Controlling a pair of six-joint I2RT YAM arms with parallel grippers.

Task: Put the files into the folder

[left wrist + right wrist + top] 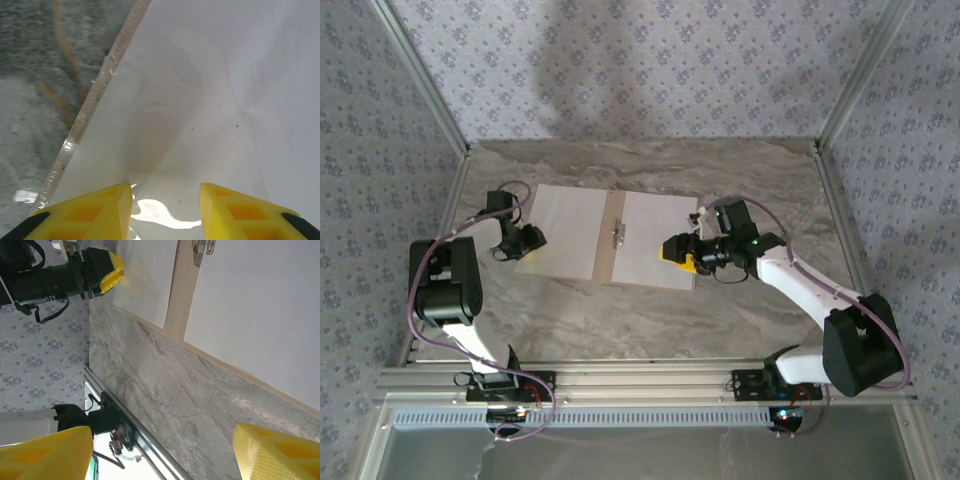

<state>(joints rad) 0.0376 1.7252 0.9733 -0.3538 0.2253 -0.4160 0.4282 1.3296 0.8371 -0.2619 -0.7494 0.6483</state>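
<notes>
The tan folder (613, 250) lies open and flat in the middle of the table, its metal clip (617, 235) on the spine. One white file (565, 230) covers its left half, another (655, 240) its right half. My left gripper (528, 240) is at the folder's left edge. In the left wrist view its yellow fingers (166, 195) stand apart over the white sheet (210, 90), which bulges slightly between them, beside the cardboard edge (90, 110). My right gripper (678, 254) hovers at the folder's right front corner, wide open (163, 440) over the right file, holding nothing.
Grey marble table (740, 310) surrounds the folder. An aluminium rail (640, 380) carrying both arm bases runs along the near edge. Metal frame posts (840, 95) and patterned walls close in the back and sides. The left arm (50, 280) appears in the right wrist view.
</notes>
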